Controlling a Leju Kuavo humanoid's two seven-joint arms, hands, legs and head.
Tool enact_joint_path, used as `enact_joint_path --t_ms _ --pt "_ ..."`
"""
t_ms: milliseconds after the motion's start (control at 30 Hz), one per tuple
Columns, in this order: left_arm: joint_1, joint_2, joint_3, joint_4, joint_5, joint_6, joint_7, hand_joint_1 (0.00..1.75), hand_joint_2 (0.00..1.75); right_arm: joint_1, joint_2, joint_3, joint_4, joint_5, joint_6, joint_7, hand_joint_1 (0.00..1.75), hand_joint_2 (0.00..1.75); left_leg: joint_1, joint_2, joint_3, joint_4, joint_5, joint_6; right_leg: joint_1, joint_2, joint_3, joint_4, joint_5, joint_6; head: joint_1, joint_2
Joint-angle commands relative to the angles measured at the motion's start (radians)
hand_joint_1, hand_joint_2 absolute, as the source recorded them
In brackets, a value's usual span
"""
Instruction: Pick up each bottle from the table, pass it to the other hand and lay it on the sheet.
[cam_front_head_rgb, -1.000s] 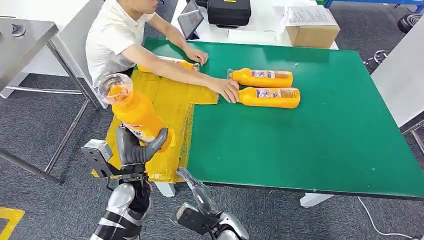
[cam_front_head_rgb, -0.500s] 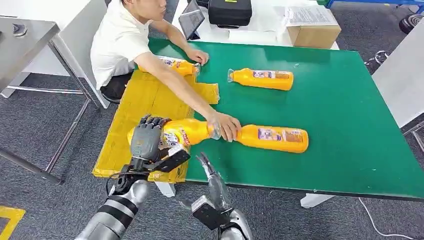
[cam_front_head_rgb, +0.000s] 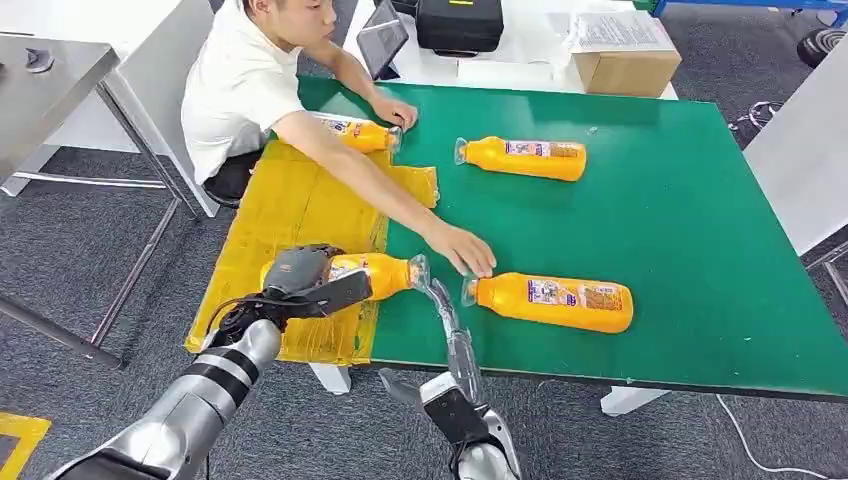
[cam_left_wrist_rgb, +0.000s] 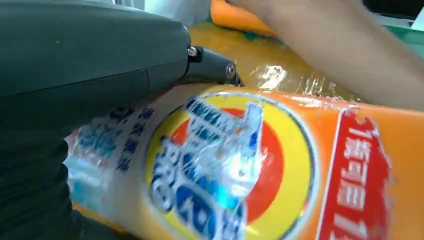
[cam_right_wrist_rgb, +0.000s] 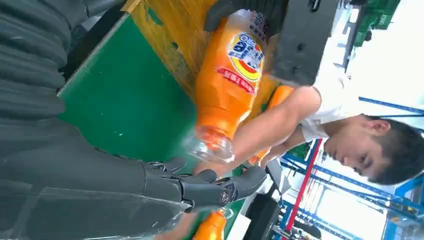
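From the head view, the left hand (cam_front_head_rgb: 297, 273) grips an orange juice bottle (cam_front_head_rgb: 375, 274) lying across the yellow sheet (cam_front_head_rgb: 290, 205) at the green desk (cam_front_head_rgb: 650, 230) edge; its wrist view gives the blue-yellow label (cam_left_wrist_rgb: 210, 165). The right hand (cam_front_head_rgb: 447, 330) hovers, fingers (cam_right_wrist_rgb: 220, 187) extended, holding nothing

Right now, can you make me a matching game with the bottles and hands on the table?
Things:
1. left hand
2. right hand
3. far bottle
4. person's hand

States:
A. lies alone on the green table
B. holds a bottle over the yellow sheet
C. fingers apart, holding nothing
D. reaches beside the near bottle

Pairs: 1-B, 2-C, 3-A, 4-D
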Motion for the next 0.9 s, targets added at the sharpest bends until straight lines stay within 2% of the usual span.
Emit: enact_joint_path --t_ms 33,167,300,633,733,900 --pt "-0.006 0.031 0.052 0.085 0.117 -0.079 -0.061 0.00 1.75 -0.009 -0.024 -0.007 0.013 -0.027 -0.014 -0.001 0.00 1.75 0.000 0.002 0.005 -0.001 -0.001 -0.001 0.000 0.003 0.004 -0.001 0.000 -0.002 0.000 0.000" --pt "0.007 0.038 0.050 0.064 0.148 -0.120 -0.075 0.00 1.75 -0.009 -0.030 -0.005 0.012 -0.035 -0.012 -0.001 0.00 1.75 0.000 0.002 0.004 -0.001 -0.001 -0.001 0.000 0.002 0.003 -0.001 0.000 -0.001 0.000 0.000" --pt "0.029 0.054 0.028 0.022 0.215 -0.230 -0.102 0.00 1.75 -0.019 -0.035 0.002 0.024 -0.046 -0.011 -0.001 0.00 1.75 0.001 0.002 0.006 -0.001 -0.002 -0.002 0.001 0.003 0.005 -0.001 -0.001 -0.002 0.000 0.000" --pt "0.051 0.069 -0.011 0.007 0.264 -0.265 -0.120 0.00 1.75 -0.031 -0.041 0.016 0.034 -0.052 -0.022 -0.001 0.00 1.75 0.000 0.001 0.008 -0.002 -0.001 -0.002 0.000 0.003 0.008 -0.001 -0.001 -0.002 0.000 0.000" --pt "0.076 0.055 -0.003 -0.040 0.274 -0.183 -0.154 0.00 1.75 -0.027 -0.044 0.014 0.032 -0.053 -0.029 -0.001 0.00 1.75 0.000 0.001 0.009 -0.002 -0.001 -0.002 0.000 0.002 0.009 -0.002 -0.001 -0.002 0.000 0.000" --pt "0.225 -0.028 0.017 -0.382 0.263 0.200 -0.214 0.00 1.75 0.002 -0.056 -0.014 0.007 -0.008 -0.100 -0.001 0.00 1.75 0.000 -0.002 0.009 -0.001 -0.001 -0.001 0.000 0.000 0.009 -0.001 -0.002 -0.002 0.000 0.000"
